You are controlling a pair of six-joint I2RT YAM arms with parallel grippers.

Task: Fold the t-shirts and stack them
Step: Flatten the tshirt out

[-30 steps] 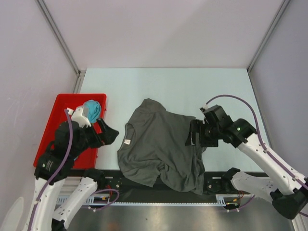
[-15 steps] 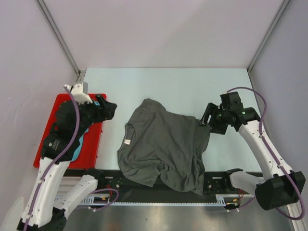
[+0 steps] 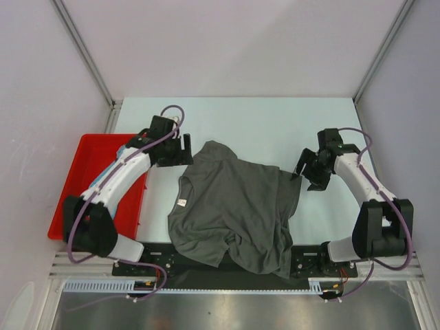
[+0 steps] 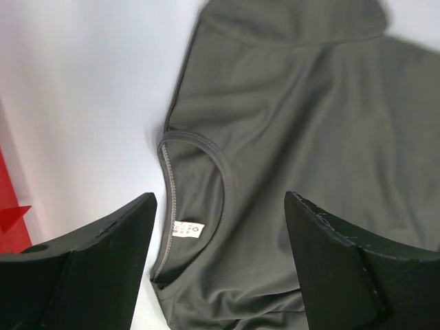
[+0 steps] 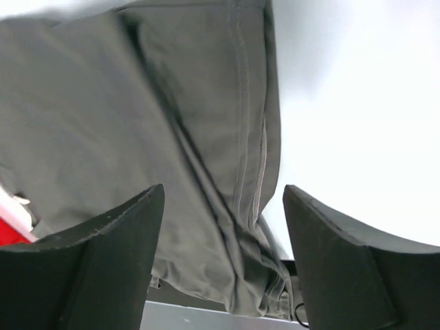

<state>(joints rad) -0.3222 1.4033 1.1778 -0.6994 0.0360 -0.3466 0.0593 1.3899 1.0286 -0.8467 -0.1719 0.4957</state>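
Pale table (image 3: 240,120) bears a crumpled dark grey cloth t-shirt (image 3: 234,210); only the right wrist view shows its double-stitched edge (image 5: 244,103). Angled inward, left gripper (image 3: 184,150) and right gripper (image 3: 304,177) gape empty.

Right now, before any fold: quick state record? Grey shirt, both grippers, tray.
grey t-shirt: unfolded, rumpled, mid-table; its near part lies over the arms' base rail
neck label: white, showing inside the collar, on the shirt's left side
left gripper: open, holding nothing, over the shirt's far-left corner
right gripper: open, holding nothing, at the shirt's right edge
red tray: left of the shirt, partly hidden by the left arm
fold: not yet begun
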